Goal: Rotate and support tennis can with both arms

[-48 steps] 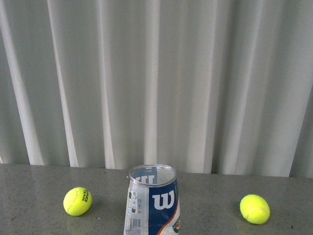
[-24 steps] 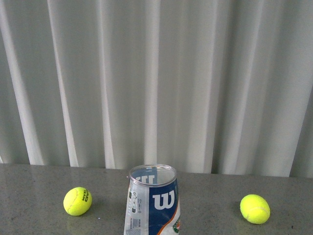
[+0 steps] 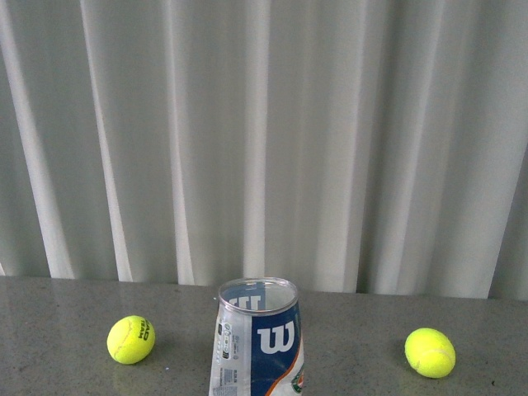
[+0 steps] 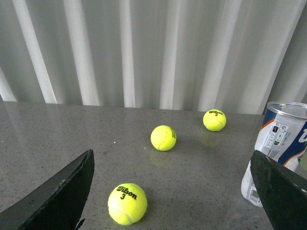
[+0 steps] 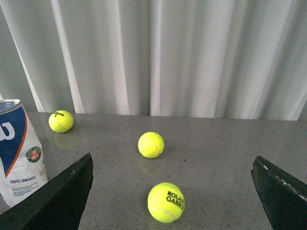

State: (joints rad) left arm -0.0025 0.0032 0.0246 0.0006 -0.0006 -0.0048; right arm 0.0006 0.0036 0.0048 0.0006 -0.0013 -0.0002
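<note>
Beside the left end effector (image 4: 172, 191), off past one finger, stands the tennis can (image 4: 278, 143), upright on the table (image 4: 57, 134), mouth open. Fingers spread wide apart, gripping nothing; same with the right end effector (image 5: 172, 191), can (image 5: 21, 153) beyond its opposite finger. Neither arm visible in the front view. Between the left fingers, a Wilson tennis ball (image 4: 127, 203); between the right ones, a Roland Garros tennis ball (image 5: 166, 202). Likely risks: nudging a loose ball into the can on approach, or tipping the light, already dented-looking tube by touching one side before bracing the other.
</note>
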